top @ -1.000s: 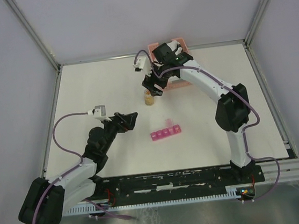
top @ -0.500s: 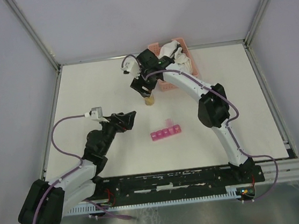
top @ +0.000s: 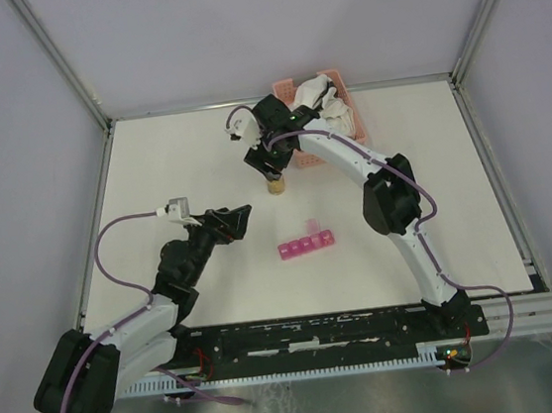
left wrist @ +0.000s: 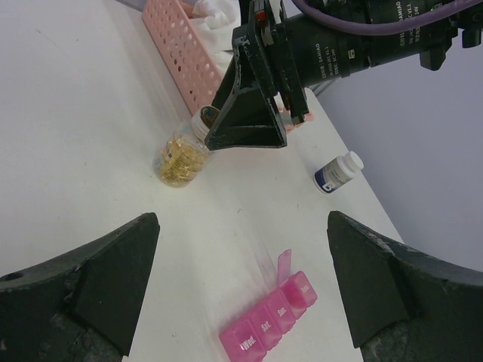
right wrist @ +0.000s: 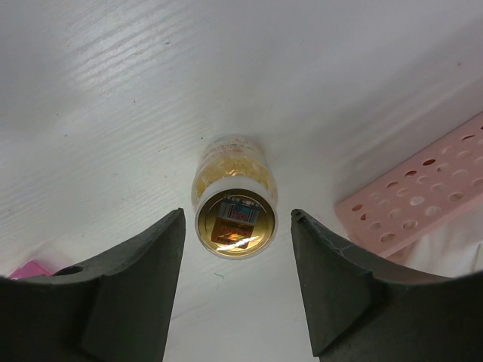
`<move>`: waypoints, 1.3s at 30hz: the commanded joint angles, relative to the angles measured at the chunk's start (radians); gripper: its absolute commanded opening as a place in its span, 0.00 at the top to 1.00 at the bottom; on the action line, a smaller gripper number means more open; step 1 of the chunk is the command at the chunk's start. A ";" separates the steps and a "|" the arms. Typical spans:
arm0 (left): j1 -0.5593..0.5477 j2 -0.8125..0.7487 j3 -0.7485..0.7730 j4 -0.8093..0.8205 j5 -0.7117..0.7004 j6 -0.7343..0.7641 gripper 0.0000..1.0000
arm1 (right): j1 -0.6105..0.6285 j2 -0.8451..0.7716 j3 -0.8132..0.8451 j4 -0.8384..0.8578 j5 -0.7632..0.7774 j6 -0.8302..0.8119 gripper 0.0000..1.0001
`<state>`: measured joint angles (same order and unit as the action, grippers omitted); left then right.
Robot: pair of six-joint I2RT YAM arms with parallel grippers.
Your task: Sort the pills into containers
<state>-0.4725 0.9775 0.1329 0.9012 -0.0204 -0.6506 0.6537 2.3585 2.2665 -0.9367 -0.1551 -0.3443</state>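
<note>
The pills show as an amber mass in a small clear jar (top: 275,184) with a gold lid, standing upright on the white table. My right gripper (top: 265,164) hangs open just above it. In the right wrist view the jar's lid (right wrist: 236,219) sits between the two spread fingers, apart from both. The jar also shows in the left wrist view (left wrist: 183,158). The magenta strip of containers (top: 306,244) lies mid-table with one lid flipped up, also in the left wrist view (left wrist: 268,325). My left gripper (top: 238,217) is open and empty, left of the strip.
A pink lattice basket (top: 334,91) with white cloth stands at the back, close behind the jar (right wrist: 423,197). A white-capped dark bottle (left wrist: 337,172) stands right of the jar. The table is walled on three sides.
My right arm has swung left from the basket and come down over the jar. The left arm has hardly moved.
</note>
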 commanded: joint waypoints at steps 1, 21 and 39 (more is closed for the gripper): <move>0.003 0.006 -0.003 0.067 0.001 -0.018 0.01 | 0.009 0.001 0.041 0.006 0.011 0.010 0.33; 0.003 0.005 -0.014 0.115 0.056 0.002 0.01 | 0.005 -0.104 -0.010 -0.002 -0.076 -0.016 0.81; -0.326 -0.007 0.094 0.132 0.227 0.418 0.00 | -0.100 -0.865 -0.748 0.024 -0.580 -0.065 0.95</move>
<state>-0.6361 0.9840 0.1635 1.0218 0.3122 -0.4976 0.5507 1.6314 1.6428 -0.9104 -0.5747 -0.3866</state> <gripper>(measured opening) 0.993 0.474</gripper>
